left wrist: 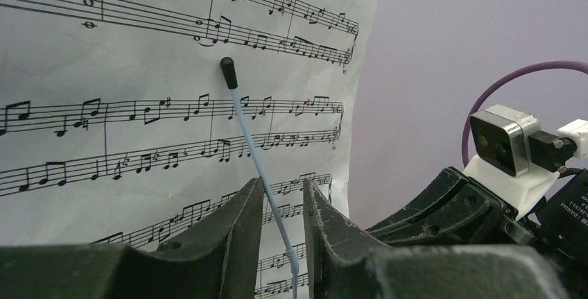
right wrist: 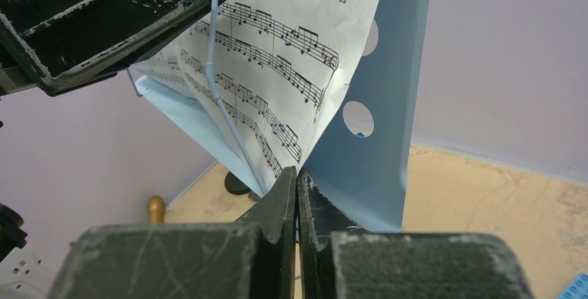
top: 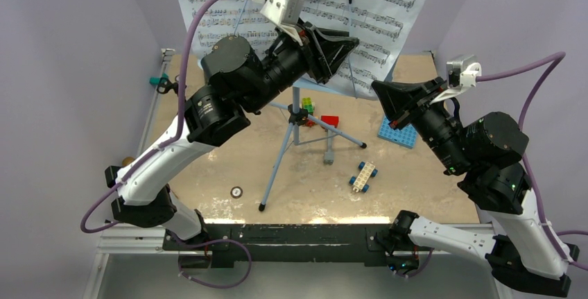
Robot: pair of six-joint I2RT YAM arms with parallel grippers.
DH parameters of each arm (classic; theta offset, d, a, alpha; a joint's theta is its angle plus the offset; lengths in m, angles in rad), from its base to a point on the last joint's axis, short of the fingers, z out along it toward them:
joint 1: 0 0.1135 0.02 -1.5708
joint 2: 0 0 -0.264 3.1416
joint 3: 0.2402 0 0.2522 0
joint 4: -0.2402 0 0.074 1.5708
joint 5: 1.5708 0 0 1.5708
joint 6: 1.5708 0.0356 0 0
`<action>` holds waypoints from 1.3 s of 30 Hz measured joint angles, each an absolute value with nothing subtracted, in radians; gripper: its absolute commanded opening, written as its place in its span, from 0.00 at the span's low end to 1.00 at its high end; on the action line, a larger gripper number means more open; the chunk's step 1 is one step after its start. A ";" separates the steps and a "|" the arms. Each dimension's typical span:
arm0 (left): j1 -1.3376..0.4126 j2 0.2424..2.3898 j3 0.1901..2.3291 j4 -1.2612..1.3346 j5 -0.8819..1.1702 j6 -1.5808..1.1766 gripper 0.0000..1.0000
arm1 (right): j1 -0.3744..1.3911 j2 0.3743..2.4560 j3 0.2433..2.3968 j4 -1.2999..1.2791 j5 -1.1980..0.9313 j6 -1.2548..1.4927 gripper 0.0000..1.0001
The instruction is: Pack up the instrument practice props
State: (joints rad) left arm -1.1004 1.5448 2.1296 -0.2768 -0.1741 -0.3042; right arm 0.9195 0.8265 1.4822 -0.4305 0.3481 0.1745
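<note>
Above the table's middle, the music stand stands upright with sheet-music pages on it, the left gripper up at them. Left wrist: jaws narrowly apart around the page wire, which runs lengthwise up between them, ungripped. Right wrist: right gripper pressed shut at the pages' lower corner, grip on paper unclear

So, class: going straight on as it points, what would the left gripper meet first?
The left gripper would likely meet the blue page-holder wire between its fingers, then sheet music; depth unclear.
</note>
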 measured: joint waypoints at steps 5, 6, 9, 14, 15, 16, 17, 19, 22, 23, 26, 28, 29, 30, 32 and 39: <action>-1.100 1.547 2.130 -0.272 -0.171 -0.305 0.19 | 0.920 0.826 1.482 -0.434 0.348 0.175 0.00; -1.100 1.547 2.130 -0.271 -0.170 -0.305 0.14 | 0.920 0.826 1.482 -0.434 0.348 0.175 0.00; -1.100 1.547 2.127 -0.264 -0.170 -0.309 0.04 | 0.920 0.826 1.482 -0.434 0.348 0.175 0.00; -1.100 1.536 2.088 -0.221 -0.165 -0.314 0.06 | 0.920 0.822 1.482 -0.434 0.348 0.175 0.00; -1.100 1.534 2.081 -0.216 -0.163 -0.314 0.14 | 0.920 0.822 1.482 -0.434 0.348 0.175 0.00; -1.100 1.533 2.079 -0.215 -0.162 -0.315 0.22 | 0.920 0.822 1.482 -0.434 0.348 0.175 0.00; -1.100 1.533 2.078 -0.213 -0.162 -0.316 0.29 | 0.920 0.822 1.482 -0.434 0.348 0.175 0.00; -1.101 1.532 2.076 -0.205 -0.159 -0.326 0.38 | 0.920 0.822 1.482 -0.434 0.348 0.175 0.00; -1.101 1.526 2.067 -0.204 -0.167 -0.325 0.39 | 0.920 0.822 1.482 -0.434 0.348 0.175 0.00; -1.100 1.526 2.065 -0.204 -0.170 -0.326 0.37 | 0.920 0.822 1.482 -0.435 0.348 0.175 0.00; -1.099 1.526 2.063 -0.208 -0.177 -0.326 0.34 | 0.920 0.822 1.482 -0.434 0.348 0.175 0.00; -1.099 1.526 2.063 -0.208 -0.178 -0.326 0.30 | 0.920 0.822 1.482 -0.434 0.348 0.175 0.00; -1.100 1.526 2.063 -0.208 -0.178 -0.326 0.28 | 0.920 0.822 1.482 -0.434 0.348 0.175 0.00; -1.100 1.526 2.063 -0.208 -0.178 -0.326 0.27 | 0.920 0.822 1.482 -0.434 0.348 0.175 0.00; -1.100 1.526 2.063 -0.209 -0.178 -0.326 0.25 | 0.920 0.822 1.482 -0.434 0.348 0.175 0.00; -1.100 1.528 2.063 -0.208 -0.169 -0.326 0.19 | 0.920 0.822 1.482 -0.435 0.348 0.175 0.00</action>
